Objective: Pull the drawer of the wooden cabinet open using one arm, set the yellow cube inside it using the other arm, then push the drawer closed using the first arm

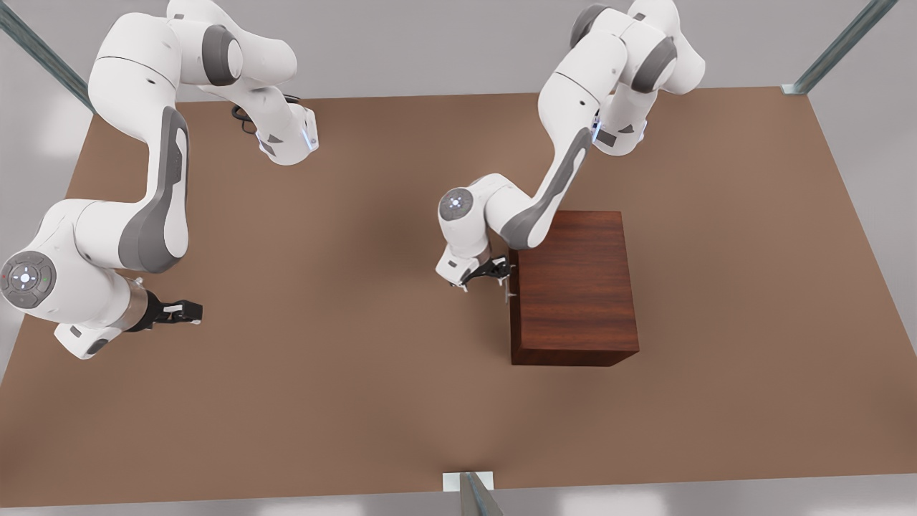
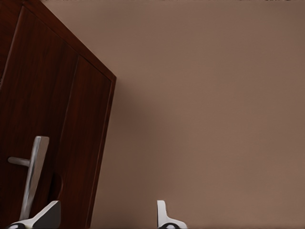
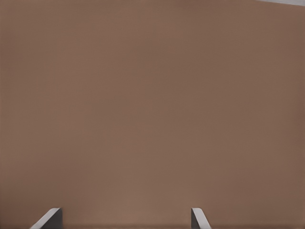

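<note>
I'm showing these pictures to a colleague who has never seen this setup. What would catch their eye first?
Probably the wooden cabinet, a dark reddish-brown box standing alone on the brown table, right of centre in the front view. Next, the left gripper at the cabinet's front face, jaws open beside the thin silver handle of the closed drawer. The right gripper waits open over bare table at the front view's left.

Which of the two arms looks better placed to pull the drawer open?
The left. Its left gripper sits open beside the handle on the wooden cabinet, drawer unopened. The right gripper waits open over bare table, far off.
</note>
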Motion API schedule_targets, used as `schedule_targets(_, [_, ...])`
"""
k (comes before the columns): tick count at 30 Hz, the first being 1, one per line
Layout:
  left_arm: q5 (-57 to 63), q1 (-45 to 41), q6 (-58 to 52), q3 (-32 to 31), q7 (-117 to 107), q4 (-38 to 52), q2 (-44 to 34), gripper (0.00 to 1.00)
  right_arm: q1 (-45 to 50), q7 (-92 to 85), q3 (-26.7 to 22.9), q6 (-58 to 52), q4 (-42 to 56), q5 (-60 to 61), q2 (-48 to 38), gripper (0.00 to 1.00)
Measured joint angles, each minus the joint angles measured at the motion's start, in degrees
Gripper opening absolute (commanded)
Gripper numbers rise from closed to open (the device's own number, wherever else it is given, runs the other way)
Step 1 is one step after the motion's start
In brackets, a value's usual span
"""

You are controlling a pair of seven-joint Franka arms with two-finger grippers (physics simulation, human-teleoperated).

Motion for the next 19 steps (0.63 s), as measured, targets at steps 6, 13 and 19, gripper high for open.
schedule_targets(6, [-8.53,13.65,-10.45,0.21,3.28,6.88,-16.67,1.00,0.00,-0.13,-0.01,-0.17,0.00,-0.06,0.01,1.00])
schedule_targets(13, [-15.52,47.86,-20.12,0.29,21.03,-13.72,-34.75,1.00,0.00,-0.23,0.16,-0.53,0.00,-0.16,0.01,1.00])
schedule_targets(19, [-15.79,42.12,-21.16,0.14,31.36,-7.03,-30.46,1.00,0.08,-0.30,0.66,-0.78,0.00,0.03,0.00,1.00])
